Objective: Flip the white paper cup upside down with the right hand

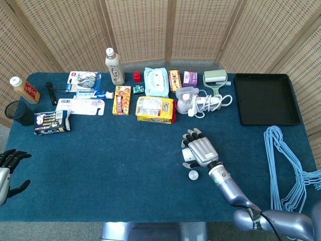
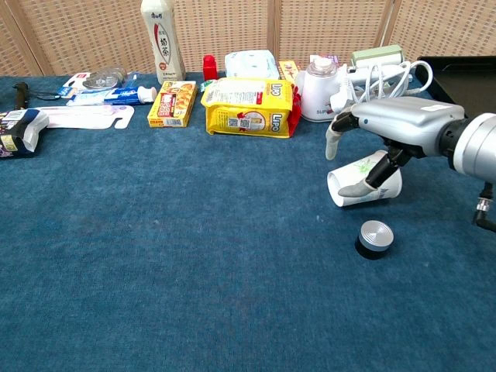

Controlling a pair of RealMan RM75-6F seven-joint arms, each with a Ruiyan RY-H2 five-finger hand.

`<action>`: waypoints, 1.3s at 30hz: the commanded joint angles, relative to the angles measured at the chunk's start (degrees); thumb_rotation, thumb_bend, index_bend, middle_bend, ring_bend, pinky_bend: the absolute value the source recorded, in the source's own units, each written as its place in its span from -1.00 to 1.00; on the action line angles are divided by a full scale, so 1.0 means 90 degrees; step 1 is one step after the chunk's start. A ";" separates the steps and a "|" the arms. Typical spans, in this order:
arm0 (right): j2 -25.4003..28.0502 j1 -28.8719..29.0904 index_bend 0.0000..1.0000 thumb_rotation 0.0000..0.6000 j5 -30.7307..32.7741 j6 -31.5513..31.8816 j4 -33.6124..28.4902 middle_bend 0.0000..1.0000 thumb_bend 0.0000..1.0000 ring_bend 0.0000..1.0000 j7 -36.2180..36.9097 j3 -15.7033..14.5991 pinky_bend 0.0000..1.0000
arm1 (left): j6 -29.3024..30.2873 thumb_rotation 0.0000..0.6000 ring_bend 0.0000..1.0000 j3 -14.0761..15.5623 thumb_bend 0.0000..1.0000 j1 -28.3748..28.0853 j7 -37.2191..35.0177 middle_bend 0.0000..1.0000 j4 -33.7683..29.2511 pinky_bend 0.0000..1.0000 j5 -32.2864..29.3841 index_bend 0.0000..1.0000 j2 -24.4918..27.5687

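Note:
The white paper cup [image 2: 366, 180] lies on its side with its mouth facing left, on the blue cloth. My right hand [image 2: 395, 128] arches over it palm down, thumb [image 2: 358, 188] across the cup's front and fingers behind, not yet holding it. In the head view the back of the right hand [image 1: 200, 150] covers nearly all of the cup. My left hand [image 1: 7, 168] hangs off the table's near left edge, fingers apart and holding nothing.
A small round silver-topped cap [image 2: 374, 238] sits just in front of the cup. A yellow packet [image 2: 249, 96] and a white appliance with a cord [image 2: 322, 91] lie behind. A black tray [image 1: 266, 98] and blue hangers [image 1: 286, 165] occupy the right side.

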 commanded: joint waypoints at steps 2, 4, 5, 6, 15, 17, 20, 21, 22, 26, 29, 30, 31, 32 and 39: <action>-0.0087 0.0029 -0.33 0.46 -0.0104 0.0065 0.0131 -0.62 -0.49 -0.83 -0.0128 -0.0050 -1.00 | -0.0012 1.00 -0.65 0.0003 -0.64 0.0000 -0.0019 -0.44 0.0030 -0.63 -0.0008 -0.44 -0.0015; -0.0142 0.0046 -0.33 0.47 -0.0214 0.0100 0.0264 -0.62 -0.49 -0.83 -0.0226 -0.0097 -1.00 | -0.0011 1.00 -0.65 -0.0002 -0.64 -0.0002 -0.0029 -0.44 0.0045 -0.63 -0.0010 -0.44 -0.0017; -0.0174 0.0053 -0.33 0.46 -0.0268 0.0114 0.0332 -0.62 -0.49 -0.83 -0.0259 -0.0118 -1.00 | -0.0011 1.00 -0.65 -0.0004 -0.64 -0.0002 -0.0033 -0.44 0.0049 -0.63 -0.0012 -0.44 -0.0017; -0.0193 0.0058 -0.33 0.46 -0.0291 0.0106 0.0381 -0.62 -0.49 -0.83 -0.0294 -0.0142 -1.00 | -0.0012 1.00 -0.65 -0.0006 -0.64 -0.0003 -0.0035 -0.44 0.0054 -0.63 -0.0015 -0.44 -0.0017; -0.0349 0.0116 -0.33 0.46 -0.0489 0.0082 0.0746 -0.62 -0.49 -0.83 -0.0565 -0.0240 -1.00 | -0.0084 1.00 -0.65 -0.0008 -0.64 -0.0018 -0.0055 -0.44 0.0120 -0.63 -0.0088 -0.44 -0.0060; -0.0385 0.0127 -0.33 0.47 -0.0548 0.0078 0.0866 -0.62 -0.49 -0.83 -0.0633 -0.0271 -1.00 | -0.0080 1.00 -0.65 -0.0013 -0.64 -0.0014 -0.0062 -0.44 0.0127 -0.63 -0.0101 -0.44 -0.0060; -0.0441 0.0124 -0.33 0.46 -0.0586 0.0082 0.0983 -0.62 -0.49 -0.83 -0.0664 -0.0280 -1.00 | -0.0093 1.00 -0.65 -0.0007 -0.64 -0.0012 -0.0061 -0.44 0.0139 -0.63 -0.0115 -0.44 -0.0065; -0.0456 0.0126 -0.33 0.46 -0.0611 0.0087 0.1021 -0.62 -0.49 -0.83 -0.0693 -0.0291 -1.00 | -0.0100 1.00 -0.65 -0.0004 -0.64 -0.0013 -0.0057 -0.44 0.0141 -0.63 -0.0117 -0.44 -0.0065; -0.0483 0.0128 -0.33 0.46 -0.0648 0.0100 0.1078 -0.62 -0.49 -0.83 -0.0746 -0.0309 -1.00 | -0.0110 1.00 -0.65 0.0000 -0.64 -0.0014 -0.0053 -0.44 0.0141 -0.63 -0.0121 -0.44 -0.0064; -0.0556 0.0113 -0.33 0.46 -0.0651 0.0094 0.1149 -0.63 -0.49 -0.83 -0.0861 -0.0336 -1.00 | -0.0111 1.00 -0.65 0.0006 -0.64 -0.0001 -0.0116 -0.44 0.0146 -0.64 -0.0141 -0.44 -0.0058; -0.0590 0.0113 -0.32 0.48 -0.0644 0.0111 0.1158 -0.63 -0.49 -0.83 -0.0958 -0.0320 -1.00 | -0.0104 1.00 -0.65 0.0014 -0.64 0.0011 -0.0134 -0.44 0.0166 -0.63 -0.0142 -0.44 -0.0053; -0.0597 0.0115 -0.31 0.48 -0.0640 0.0121 0.1159 -0.63 -0.49 -0.83 -0.1001 -0.0312 -1.00 | -0.0102 1.00 -0.65 0.0016 -0.64 0.0013 -0.0141 -0.44 0.0173 -0.63 -0.0141 -0.44 -0.0049; -0.0606 0.0122 -0.30 0.48 -0.0652 0.0139 0.1167 -0.63 -0.49 -0.83 -0.1075 -0.0309 -1.00 | -0.0099 1.00 -0.65 0.0014 -0.64 0.0015 -0.0148 -0.44 0.0181 -0.63 -0.0141 -0.44 -0.0047; -0.0610 0.0125 -0.28 0.46 -0.0654 0.0151 0.1173 -0.62 -0.49 -0.83 -0.1134 -0.0308 -1.00 | -0.0096 1.00 -0.65 0.0011 -0.64 0.0015 -0.0155 -0.44 0.0185 -0.63 -0.0142 -0.44 -0.0047; -0.0663 0.0108 -0.14 0.46 -0.0502 0.0214 0.1127 -0.60 -0.49 -0.79 -0.1516 -0.0272 -0.97 | -0.0142 1.00 -0.65 0.0012 -0.64 -0.0009 -0.0185 -0.44 0.0226 -0.63 -0.0136 -0.44 -0.0071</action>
